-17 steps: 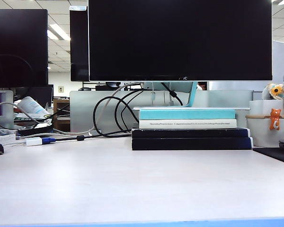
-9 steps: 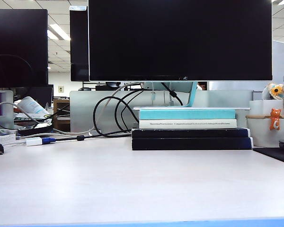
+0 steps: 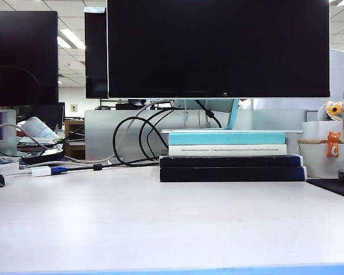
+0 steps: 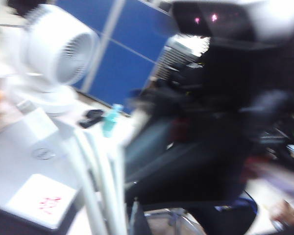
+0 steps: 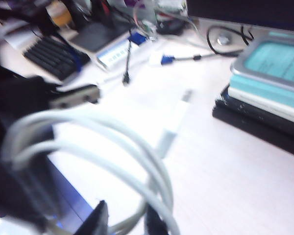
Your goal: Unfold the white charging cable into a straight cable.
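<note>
Cable: the thin glossy white charging cable (image 5: 95,147) is seen looped above the pale desk (image 5: 225,166).
Right gripper (image 5: 125,220): dark fingers are part open either side of a cable strand, grip unclear.
Left gripper: hidden; closed, hold unclear; white strands (image 4: 103,181) pass close by.

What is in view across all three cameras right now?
thin glossy white charging cable: one, white, still looped, close under the right wrist camera
flat monitors: two, black, back of the table
stack of books: one, teal, white and black, under the large monitor
thick monitor cables: several, black, looped left of the books
adapter block with blue plug: one, white, far left of the table
keyboard: one, black, right wrist view
desk fan: one, white, left wrist view
left gripper: one, shut, lost in blur
right gripper: one, dark, fingers either side of a cable strand, grip unclear
</note>
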